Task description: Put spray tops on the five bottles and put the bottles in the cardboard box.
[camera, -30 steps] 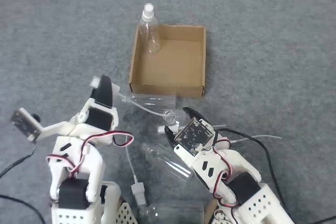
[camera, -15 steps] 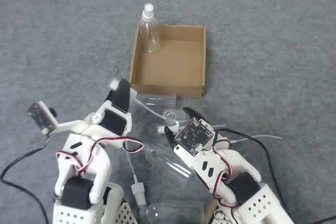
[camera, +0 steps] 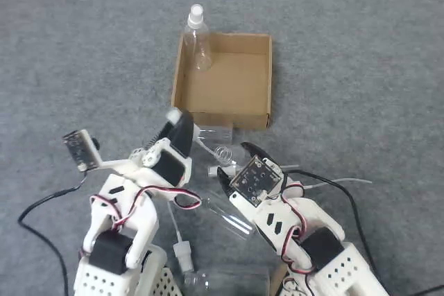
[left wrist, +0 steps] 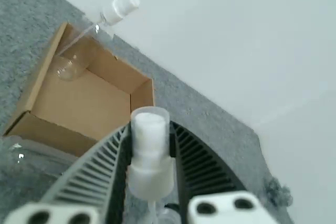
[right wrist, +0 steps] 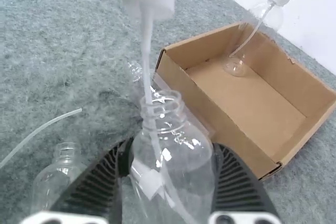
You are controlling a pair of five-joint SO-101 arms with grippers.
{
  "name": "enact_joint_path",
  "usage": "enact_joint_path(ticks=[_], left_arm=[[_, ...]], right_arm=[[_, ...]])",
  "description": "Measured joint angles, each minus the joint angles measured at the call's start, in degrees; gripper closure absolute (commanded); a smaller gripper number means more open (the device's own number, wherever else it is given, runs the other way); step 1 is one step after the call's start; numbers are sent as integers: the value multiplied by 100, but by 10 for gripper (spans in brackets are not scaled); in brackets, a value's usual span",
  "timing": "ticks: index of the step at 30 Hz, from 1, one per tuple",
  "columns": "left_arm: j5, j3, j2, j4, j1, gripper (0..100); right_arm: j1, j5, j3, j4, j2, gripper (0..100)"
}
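My left gripper is shut on a white spray top, held above the table just in front of the cardboard box. Its thin tube runs down into the open neck of a clear bottle. My right gripper is shut on that bottle and holds it tilted toward the box. A bottle with a spray top leans in the box's far left corner. The same capped bottle and box appear in the left wrist view.
An uncapped bottle lies against the box's front wall, another lies between the arms, and a third is at the front edge. A loose spray top and a loose tube lie on the grey carpet.
My left arm has swung right with the spray top, bringing its tube over and into the neck of the bottle. The right arm and its bottle have stayed still.
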Motion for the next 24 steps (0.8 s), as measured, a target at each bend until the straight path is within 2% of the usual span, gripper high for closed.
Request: enact_joint_path(ticks=[5, 16, 24], left_arm=[[-158, 53, 53, 0, 308, 987], [-185, 141, 9, 0, 396, 987], [-686, 431, 0, 0, 1090, 987]], right_arm=[[0, 0, 44, 0, 0, 986], [0, 0, 44, 0, 0, 986], [0, 0, 44, 0, 0, 986]])
